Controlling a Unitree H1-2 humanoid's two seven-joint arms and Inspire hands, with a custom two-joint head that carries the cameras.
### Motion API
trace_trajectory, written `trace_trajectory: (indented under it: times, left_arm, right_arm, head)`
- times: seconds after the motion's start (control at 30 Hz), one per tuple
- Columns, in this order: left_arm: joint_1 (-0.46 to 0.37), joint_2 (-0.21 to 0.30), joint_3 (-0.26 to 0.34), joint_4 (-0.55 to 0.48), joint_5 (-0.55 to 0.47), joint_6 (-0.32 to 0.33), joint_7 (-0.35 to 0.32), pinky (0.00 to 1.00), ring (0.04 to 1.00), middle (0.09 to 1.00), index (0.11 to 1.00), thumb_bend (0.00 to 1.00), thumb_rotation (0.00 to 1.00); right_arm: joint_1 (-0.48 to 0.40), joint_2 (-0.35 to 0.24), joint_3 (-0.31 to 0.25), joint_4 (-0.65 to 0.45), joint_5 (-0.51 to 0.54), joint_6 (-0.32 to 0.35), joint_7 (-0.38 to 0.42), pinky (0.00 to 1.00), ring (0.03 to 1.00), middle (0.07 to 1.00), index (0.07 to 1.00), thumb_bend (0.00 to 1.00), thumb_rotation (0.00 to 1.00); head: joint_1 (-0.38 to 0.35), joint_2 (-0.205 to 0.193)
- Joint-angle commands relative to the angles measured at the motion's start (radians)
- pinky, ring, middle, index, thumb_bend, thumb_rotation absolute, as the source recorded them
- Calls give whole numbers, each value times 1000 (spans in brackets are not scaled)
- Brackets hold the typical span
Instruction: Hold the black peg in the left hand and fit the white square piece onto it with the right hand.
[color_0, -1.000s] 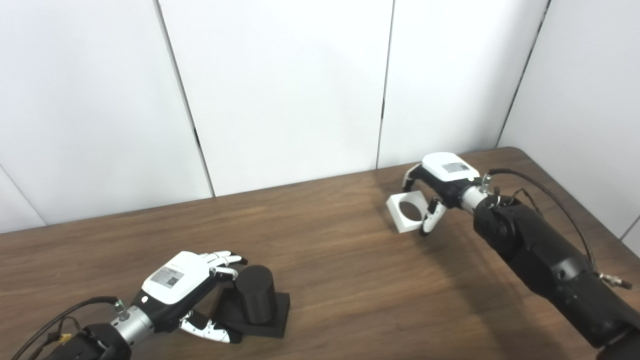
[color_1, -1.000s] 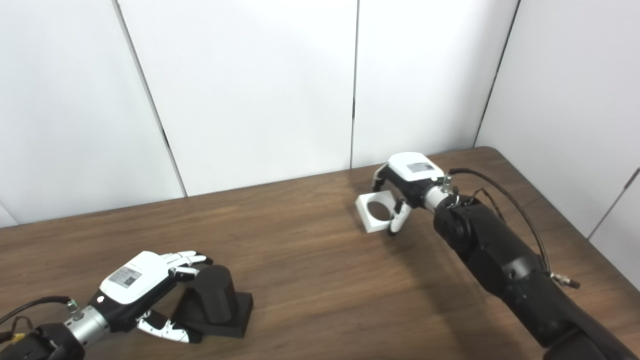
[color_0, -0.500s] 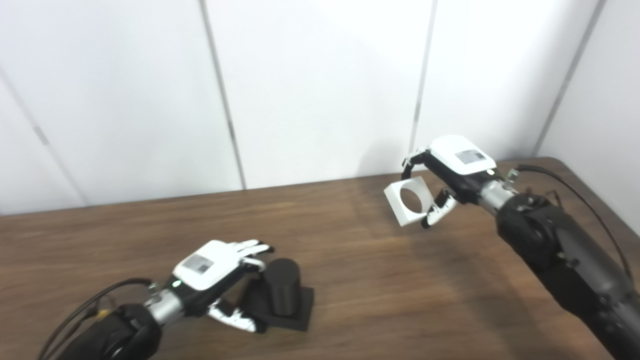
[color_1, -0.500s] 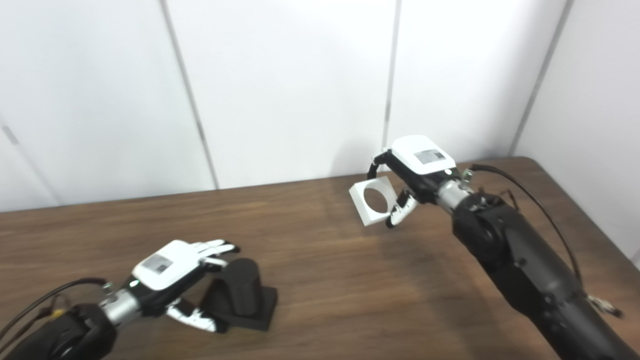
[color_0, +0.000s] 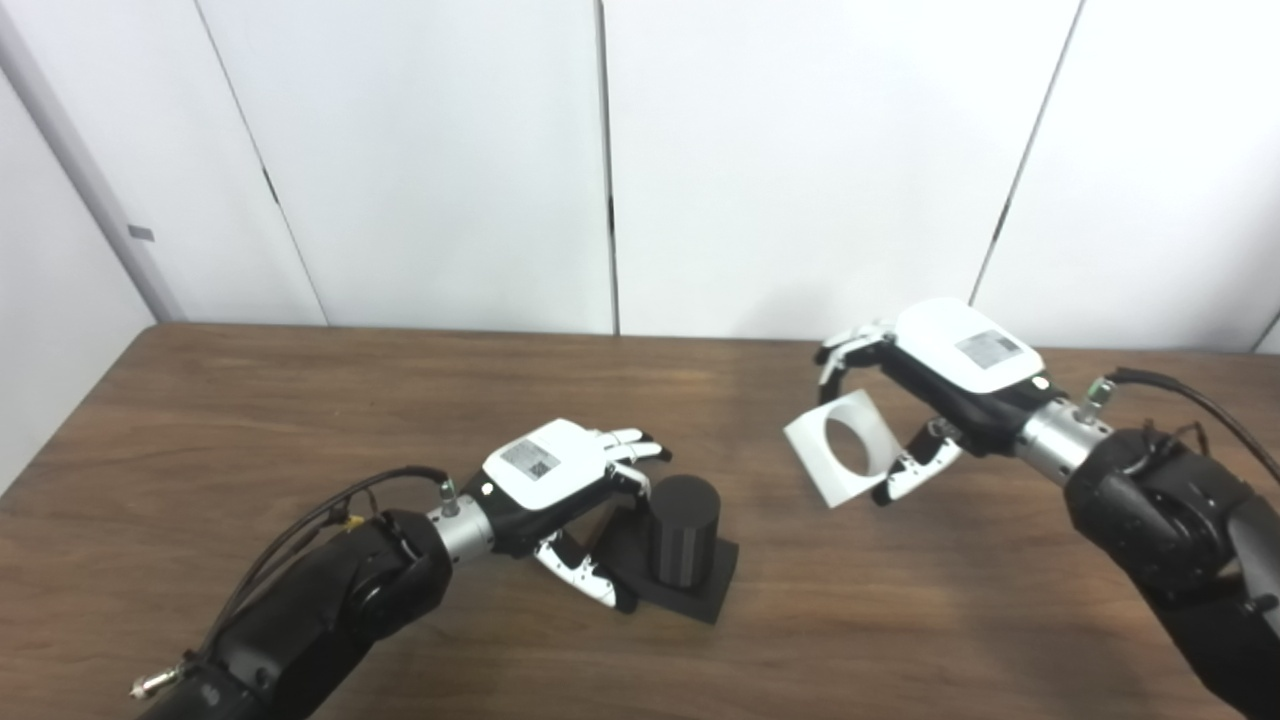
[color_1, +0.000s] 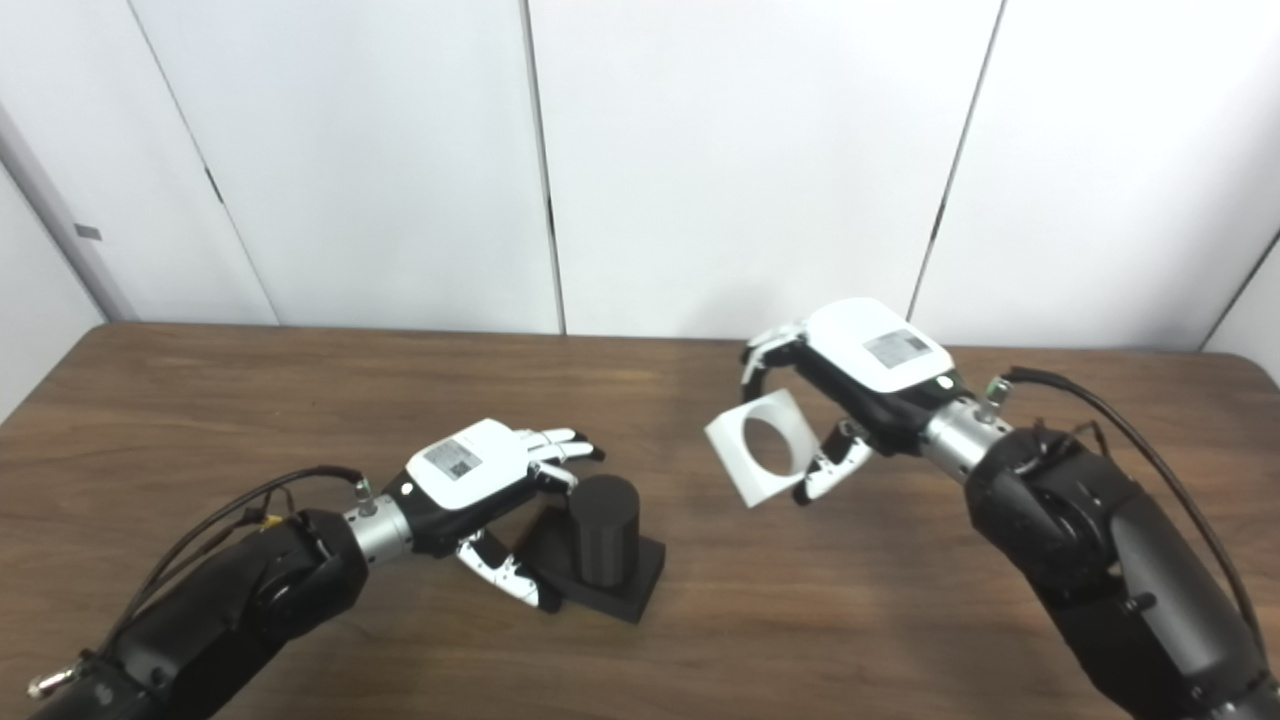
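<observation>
R hand (color_0: 935, 385), center-right of frame, pinches the white square piece (color_0: 845, 447) off the table, hole tilted. Black peg (color_0: 684, 530) stands upright lower-center, down-left of the piece. L hand (color_0: 560, 485) cups the peg's base, fingers spread, grip not clearly closed.

The brown wood-grain surface (color_0: 900, 620) looks smooth with a low sheen. The black round peg on its square base (color_0: 684, 545) is matt, like plastic or foam. The white square piece with a round hole (color_0: 850, 448) looks like smooth matt plastic. Both hands have glossy white plastic shells.
</observation>
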Motion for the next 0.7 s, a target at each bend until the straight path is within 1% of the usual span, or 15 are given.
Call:
trace_trajectory:
  times: [0.0, 0.1, 0.17, 0.4, 0.67]
  left_arm:
    - [40, -22, -65, 34, 93, 23, -106, 842, 947, 925, 494, 520, 80]
    - [38, -26, -64, 32, 88, 28, -115, 848, 949, 926, 494, 520, 81]
    - [37, -27, -64, 29, 85, 28, -119, 848, 950, 927, 494, 519, 82]
    - [36, -31, -63, 33, 81, 29, -122, 849, 953, 933, 494, 519, 82]
    - [34, -34, -64, 36, 84, 28, -123, 853, 954, 935, 494, 519, 82]
  right_arm:
    - [-67, 10, -6, -49, 11, -23, 15, 746, 793, 770, 478, 522, 137]
    - [-88, 29, 11, -61, 19, -38, 46, 756, 794, 767, 478, 521, 138]
    - [-97, 44, 17, -64, 21, -36, 62, 758, 793, 764, 478, 521, 139]
    - [-108, 91, 32, -69, 24, -49, 86, 756, 790, 759, 478, 521, 139]
    - [-115, 150, 49, -62, 21, -41, 108, 763, 799, 765, 478, 521, 138]
  head:
    - [2, 1]
    - [3, 3]
    - [4, 5]
    - [6, 9]
    - [9, 13]
